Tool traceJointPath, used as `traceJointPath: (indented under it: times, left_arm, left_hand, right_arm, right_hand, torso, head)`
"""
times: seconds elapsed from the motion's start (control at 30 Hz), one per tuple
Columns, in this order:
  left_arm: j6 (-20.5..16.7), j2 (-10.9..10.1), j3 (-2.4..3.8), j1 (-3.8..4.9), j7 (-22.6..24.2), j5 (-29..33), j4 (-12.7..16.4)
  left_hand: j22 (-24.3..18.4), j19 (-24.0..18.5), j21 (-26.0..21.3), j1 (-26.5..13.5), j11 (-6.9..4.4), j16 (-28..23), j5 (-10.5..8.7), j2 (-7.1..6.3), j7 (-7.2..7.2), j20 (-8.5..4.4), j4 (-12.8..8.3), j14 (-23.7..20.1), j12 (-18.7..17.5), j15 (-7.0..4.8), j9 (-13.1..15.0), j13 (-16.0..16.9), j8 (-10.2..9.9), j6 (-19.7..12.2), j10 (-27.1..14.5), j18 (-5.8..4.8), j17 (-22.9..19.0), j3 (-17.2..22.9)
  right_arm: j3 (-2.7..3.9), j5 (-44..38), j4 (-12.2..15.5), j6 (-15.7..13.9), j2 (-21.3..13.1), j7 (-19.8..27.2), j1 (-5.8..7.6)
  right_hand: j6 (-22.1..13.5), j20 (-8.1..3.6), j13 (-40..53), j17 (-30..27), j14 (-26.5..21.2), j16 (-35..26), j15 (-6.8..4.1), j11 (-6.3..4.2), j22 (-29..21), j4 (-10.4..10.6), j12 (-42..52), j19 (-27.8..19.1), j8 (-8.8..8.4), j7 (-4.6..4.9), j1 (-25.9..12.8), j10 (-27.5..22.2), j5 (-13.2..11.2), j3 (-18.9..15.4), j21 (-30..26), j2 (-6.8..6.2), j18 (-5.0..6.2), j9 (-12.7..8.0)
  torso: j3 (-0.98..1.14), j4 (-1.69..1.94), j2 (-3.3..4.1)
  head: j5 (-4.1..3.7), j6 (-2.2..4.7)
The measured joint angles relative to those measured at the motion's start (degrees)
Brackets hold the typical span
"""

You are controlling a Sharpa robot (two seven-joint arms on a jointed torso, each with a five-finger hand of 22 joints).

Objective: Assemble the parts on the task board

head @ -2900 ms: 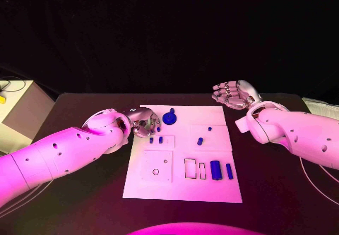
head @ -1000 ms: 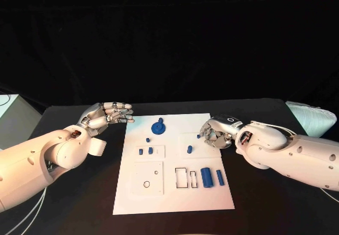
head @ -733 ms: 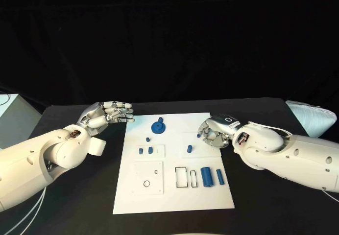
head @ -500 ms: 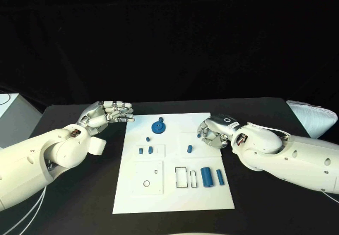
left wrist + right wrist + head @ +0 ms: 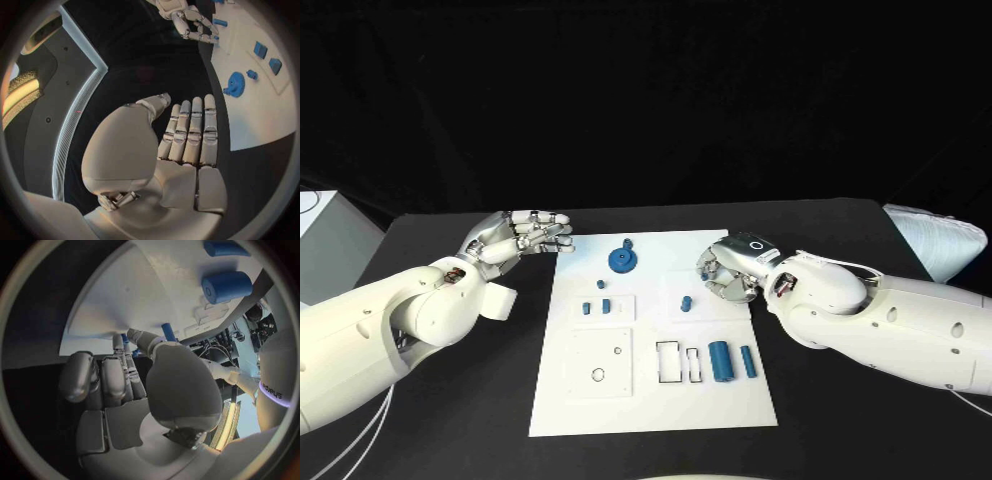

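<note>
You see one white rectangular task board (image 5: 661, 400), about nine small blue plastic parts (image 5: 720, 361), left hand (image 5: 524, 236) at ten o'clock, fingers nearly straight, empty, right hand (image 5: 733, 270) at two o'clock, grip unclear, wrist band lettering unreadable.

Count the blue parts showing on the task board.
8: a disc and a small piece beside it at the far end; three small pieces nearer; a peg mid-board; two cylinders nearest. The right robot hand may hide more.

task board (image 5: 661, 400): plain white, thin black slot outlines | parts: blue – round disc (image 5: 625, 262), fat cylinder (image 5: 720, 361), slim bar (image 5: 749, 361), small pegs (image 5: 596, 308) | table (image 5: 459, 430): matte black | arms (image 5: 906, 325): glossy white | left hand (image 5: 528, 233) and right hand (image 5: 728, 272): silver-grey | backdrop: black
</note>
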Motion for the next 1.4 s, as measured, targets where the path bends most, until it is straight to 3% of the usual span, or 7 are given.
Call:
traceJointPath:
  times: [0.07,0.17,0.23,0.87,1.13,1.4]
  left_arm:
    - [0.0,0.0,0.0,-0.03,-0.02,-0.04,0.01]
    - [0.0,-0.04,0.0,-0.09,-0.08,-0.14,0.06]
    - [0.0,-0.09,0.0,-0.09,-0.12,-0.19,0.1]
    - [0.02,-0.27,0.01,-0.13,-0.72,-0.51,0.29]
    - [0.04,-0.33,0.01,-0.14,-1.07,-0.71,0.32]
    - [0.06,-0.46,0.01,-0.14,-1.42,-0.89,0.35]
  left_hand:
    - [0.0,0.09,0.0,0.0,0.0,-0.22,0.0,0.0,0.0,-0.09,0.0,0.0,0.0,0.0,0.0,0.0,0.0,0.0,0.0,0.0,0.0,0.0]
    - [0.0,0.09,0.0,0.0,0.0,-0.22,0.0,0.0,0.0,-0.09,0.0,0.0,0.0,0.0,0.0,0.0,0.0,0.0,0.0,0.0,0.0,0.0]
    - [0.0,0.09,0.0,0.0,0.0,-0.22,0.0,0.0,0.0,-0.09,0.0,0.21,0.0,0.21,0.0,0.0,0.0,0.0,0.0,0.0,0.0,0.0]
    - [-0.26,0.08,-0.23,0.0,0.4,-0.46,0.0,0.0,0.2,-0.09,-0.16,0.21,0.0,0.21,-0.13,0.0,-0.26,-0.21,-0.4,-0.01,0.01,-0.17]
    - [-0.33,0.08,-0.51,0.0,0.4,-0.72,0.0,0.0,0.2,-0.09,-0.16,0.2,0.0,0.21,-0.13,0.0,-0.26,-0.21,-0.4,0.0,0.01,-0.17]
    - [-0.48,0.08,-0.72,0.01,0.39,-1.04,0.0,0.0,0.21,-0.09,-0.18,0.2,0.0,0.21,-0.21,0.01,-0.26,-0.23,-0.83,0.0,0.0,-0.18]
  right_arm:
    - [0.01,-0.02,-0.14,0.02,0.18,0.0,0.01]
    - [0.02,-0.07,-0.38,0.1,0.46,-0.01,0.01]
    - [0.04,-0.15,-0.55,0.14,0.62,-0.02,0.03]
    - [0.25,-2.3,-0.87,-0.28,1.85,-1.04,-0.55]
    - [0.31,-3.0,-0.73,-0.15,1.85,-1.45,-0.69]
    - [0.31,-4.53,-0.4,0.07,1.8,-2.06,-0.76]
  right_hand:
    - [0.77,0.0,-0.38,-0.46,0.0,0.0,0.0,-0.07,-0.22,-0.05,0.0,0.0,0.56,-0.14,0.25,-1.08,-0.14,0.43,0.0,-0.25,0.0,0.31]
    - [1.09,0.24,-0.61,-0.71,-0.06,0.0,0.34,-0.14,-0.43,0.08,0.02,-0.24,0.81,-0.19,0.38,-1.55,-2.77,1.68,-0.14,-0.37,0.0,0.72]
    - [1.28,0.24,-0.88,-0.71,0.0,0.0,0.41,-0.05,-0.69,0.17,0.15,-0.25,0.81,-0.19,0.76,-1.67,-3.19,2.08,-0.51,0.01,0.0,0.88]
    - [2.22,0.41,-1.61,-1.6,0.0,0.22,0.4,-0.11,-1.69,0.25,-0.02,-0.85,1.68,-0.52,0.98,-3.12,-3.19,3.24,-1.81,0.23,0.01,1.58]
    - [3.19,0.38,-1.6,-0.47,0.0,1.21,0.4,-0.1,0.87,-1.01,0.39,-0.82,2.78,-0.86,2.52,-1.2,-1.3,4.84,0.19,0.53,0.01,2.57]
    - [3.19,0.19,-1.56,-0.61,0.0,1.21,0.4,-0.16,1.52,-2.13,0.36,-0.63,2.78,-0.86,3.31,-1.14,-1.31,5.47,0.66,0.24,0.01,2.74]
  torso:
    - [-0.01,0.03,0.0]
    - [-0.01,0.05,0.0]
    - [-0.01,0.05,0.0]
    - [0.05,-0.03,0.04]
    - [0.05,-0.03,-0.02]
    - [0.04,-0.01,-0.01]
  head:
    - [0.0,0.0]
    - [-0.01,-0.01]
    - [0.02,0.01]
    - [0.18,-0.01]
    - [0.18,-0.12]
    - [0.15,-0.17]
